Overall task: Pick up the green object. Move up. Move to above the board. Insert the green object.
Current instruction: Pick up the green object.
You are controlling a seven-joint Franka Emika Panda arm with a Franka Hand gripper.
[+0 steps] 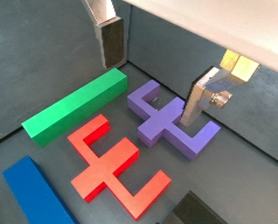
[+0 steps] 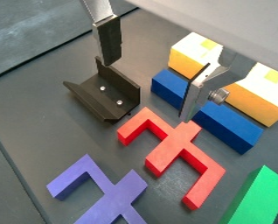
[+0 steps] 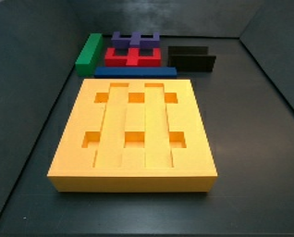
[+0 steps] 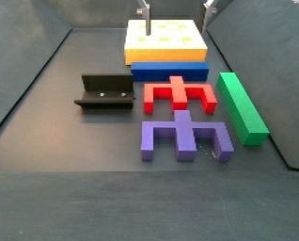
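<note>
The green bar (image 4: 243, 106) lies flat on the dark counter (image 4: 64, 179) at the right side of a side view, its long axis running from upper left to lower right of that frame, roughly parallel to the long side of the yellow-orange board (image 4: 166, 42) that sits at the upper middle. The gripper (image 4: 175, 8) hangs at the top edge of that frame, above the loose pieces in front of the board, with only the tips of its two fingers showing, so the bar lies well apart from it, toward the lower right. In a wrist view the fingers (image 1: 107, 42) stand spread and released with nothing between them, and the bar (image 1: 75, 106) sits at the left middle of the frame, off to one side of the gap, not under it. A purple piece (image 4: 183, 138) and a red piece (image 4: 178, 93) lie just beside the bar, between it and the dark fixture (image 4: 104, 93), and a flat blue bar (image 4: 168, 71) rests against the board's near edge. I judge that the coming reach must carry the fingers away from the board and keep their present turn to straddle the bar across its narrow width
</note>
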